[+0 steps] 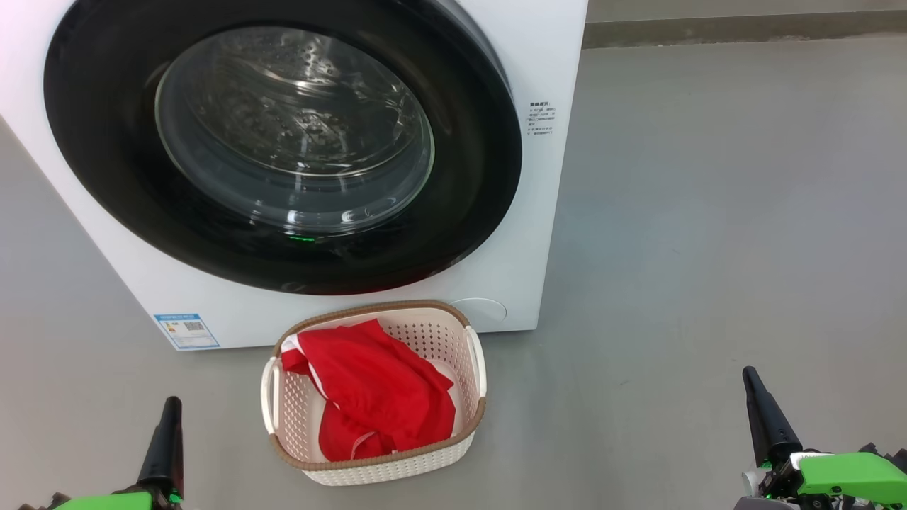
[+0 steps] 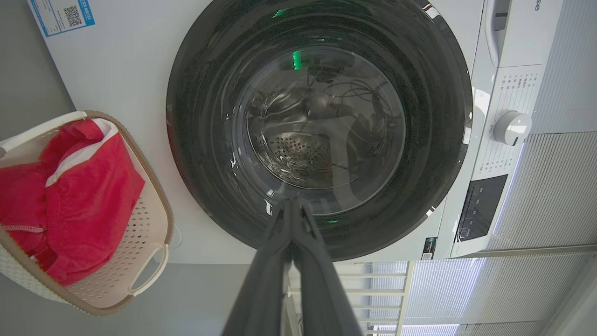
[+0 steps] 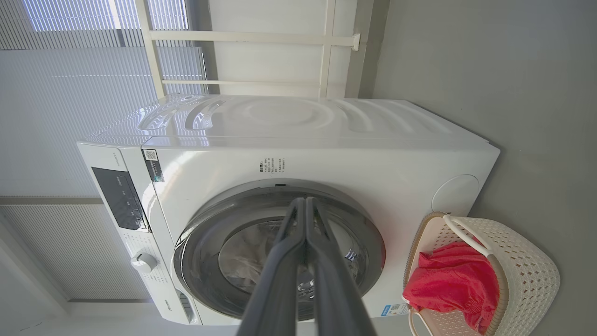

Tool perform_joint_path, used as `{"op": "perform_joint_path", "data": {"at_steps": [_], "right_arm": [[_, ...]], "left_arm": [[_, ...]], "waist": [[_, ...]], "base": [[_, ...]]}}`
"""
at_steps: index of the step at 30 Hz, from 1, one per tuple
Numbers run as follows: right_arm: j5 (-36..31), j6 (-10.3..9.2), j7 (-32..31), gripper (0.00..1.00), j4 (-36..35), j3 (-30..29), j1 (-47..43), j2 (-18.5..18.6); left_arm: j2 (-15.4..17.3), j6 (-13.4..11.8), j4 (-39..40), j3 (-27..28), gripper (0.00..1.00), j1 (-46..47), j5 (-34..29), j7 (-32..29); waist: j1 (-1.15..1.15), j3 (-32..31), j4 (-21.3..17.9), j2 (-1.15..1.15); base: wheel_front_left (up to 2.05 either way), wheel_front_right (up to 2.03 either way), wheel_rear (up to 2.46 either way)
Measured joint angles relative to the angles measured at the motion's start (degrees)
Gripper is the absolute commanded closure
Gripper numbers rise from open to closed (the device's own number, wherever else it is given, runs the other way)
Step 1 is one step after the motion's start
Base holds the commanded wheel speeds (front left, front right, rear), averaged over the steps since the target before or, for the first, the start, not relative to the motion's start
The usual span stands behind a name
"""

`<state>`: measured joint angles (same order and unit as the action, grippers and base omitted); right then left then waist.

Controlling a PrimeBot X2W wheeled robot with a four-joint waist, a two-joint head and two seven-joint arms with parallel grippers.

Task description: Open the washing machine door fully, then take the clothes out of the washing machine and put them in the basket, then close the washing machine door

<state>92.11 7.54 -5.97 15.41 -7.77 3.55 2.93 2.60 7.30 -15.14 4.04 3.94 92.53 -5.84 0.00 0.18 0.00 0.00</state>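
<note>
1. I judged the closing step all but done: the washing machine door [image 1: 290,142] sat flush against the washing machine [image 1: 545,212]. Doing it well meant checking the black rim for any gap before backing off.
2. The left gripper [image 1: 172,404] and right gripper [image 1: 750,375] hung well in front of the machine, each pair of fingers pressed together, holding nothing.
3. The basket [image 1: 460,340], just in front of the machine, held the red clothes [image 1: 375,397]; 1 white trim edge showed.
</note>
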Motion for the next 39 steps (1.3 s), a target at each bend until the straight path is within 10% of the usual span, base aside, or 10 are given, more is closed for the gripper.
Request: {"op": "perform_joint_path", "data": {"at_steps": [39], "right_arm": [[0.0, 0.0, 0.0, 1.0, 0.0, -0.1, 0.0, -0.1]], "left_arm": [[-0.4, 0.0, 0.0, 0.2, 1.0, 0.0, 0.0, -0.2]], "waist": [[0.0, 0.0, 0.0, 0.0]], "base": [[0.0, 0.0, 0.0]]}}
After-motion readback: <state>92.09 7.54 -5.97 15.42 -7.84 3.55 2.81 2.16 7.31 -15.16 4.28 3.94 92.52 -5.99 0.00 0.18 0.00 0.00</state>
